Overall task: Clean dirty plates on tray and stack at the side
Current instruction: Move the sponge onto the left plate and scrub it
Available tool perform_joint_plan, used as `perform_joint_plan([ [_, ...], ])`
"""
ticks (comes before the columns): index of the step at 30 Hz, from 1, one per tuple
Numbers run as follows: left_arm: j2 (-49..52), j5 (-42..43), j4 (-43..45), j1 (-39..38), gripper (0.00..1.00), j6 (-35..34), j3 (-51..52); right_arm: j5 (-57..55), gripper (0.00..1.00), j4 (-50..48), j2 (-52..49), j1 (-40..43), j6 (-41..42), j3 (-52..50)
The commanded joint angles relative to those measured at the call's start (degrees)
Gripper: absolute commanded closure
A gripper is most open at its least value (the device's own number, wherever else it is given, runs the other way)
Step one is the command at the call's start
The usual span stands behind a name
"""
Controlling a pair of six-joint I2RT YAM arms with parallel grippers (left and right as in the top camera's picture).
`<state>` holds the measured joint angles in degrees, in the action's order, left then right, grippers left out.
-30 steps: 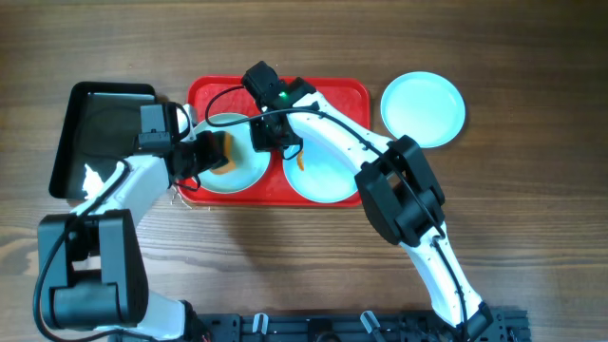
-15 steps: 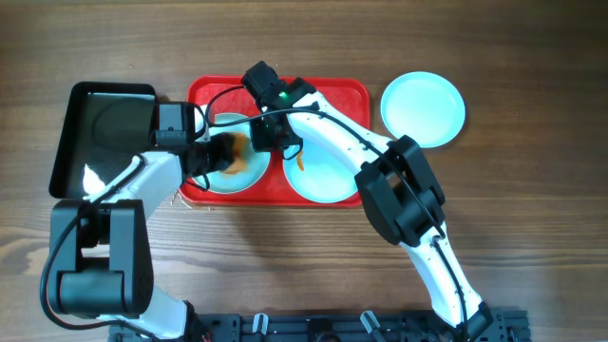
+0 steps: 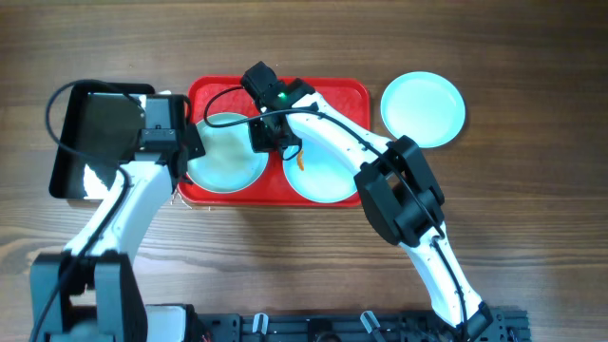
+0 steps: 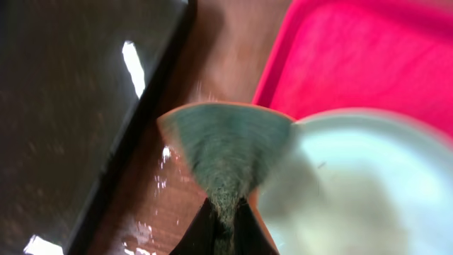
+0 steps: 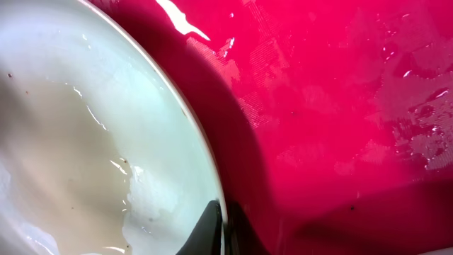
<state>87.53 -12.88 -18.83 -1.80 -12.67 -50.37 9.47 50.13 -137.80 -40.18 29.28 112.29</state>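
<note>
The red tray (image 3: 332, 93) holds two pale-blue plates. The left plate (image 3: 228, 157) looks wiped and wet. The right plate (image 3: 332, 176) has an orange smear near its left edge. A third plate (image 3: 424, 109) lies on the table to the right of the tray. My left gripper (image 3: 188, 152) is shut on a green-and-orange sponge (image 4: 226, 152) over the tray's left rim, beside the left plate (image 4: 354, 191). My right gripper (image 3: 270, 140) is shut on that plate's right rim (image 5: 212, 191), fingertips (image 5: 224, 228) pinching it over the tray (image 5: 340, 106).
A black tray (image 3: 100, 133) lies left of the red tray, close to my left arm; it also shows in the left wrist view (image 4: 71, 106). Water drops lie on the wood between the two trays. Bare wooden table lies in front.
My left gripper has drawn the sponge leftward off the left plate to the tray's left edge. The right arm has not moved.
</note>
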Motion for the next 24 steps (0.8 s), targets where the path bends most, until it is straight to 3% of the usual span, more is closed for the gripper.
perform_joint_plan([
  [1, -2.16, 11.87, 1.01, 0.31, 0.96, 0.63, -1.51, -3.65, 0.96, 1.4, -3.32, 0.68, -0.76, -2.08],
  [5, 0.55, 23.69, 1.27, 0.2, 0.96, 0.13, -1.44, -3.65, 0.96, 1.55, -3.32, 0.68, -0.79, -2.08],
  [14, 15.17, 24.28, 4.79, 0.0, 0.96, -3.98, -1.36, -3.67, 0.96, 1.49, -3.32, 0.79, -0.79, -2.08],
  [17, 16.13, 13.75, 4.46, 0.57, 0.96, -1.01, -1.36, -3.69, 0.96, 1.79, -3.32, 0.85, -0.81, -2.08],
  [20, 12.02, -6.88, 1.77, 1.07, 0.96, 0.5, -1.42, -3.93, 0.96, 1.44, -3.32, 0.9, -0.76, -2.08],
  [24, 4.66, -12.72, 1.95, 1.07, 0.96, 0.52, -1.42, -4.83, 0.96, 1.4, -3.32, 0.87, -0.79, -2.08],
])
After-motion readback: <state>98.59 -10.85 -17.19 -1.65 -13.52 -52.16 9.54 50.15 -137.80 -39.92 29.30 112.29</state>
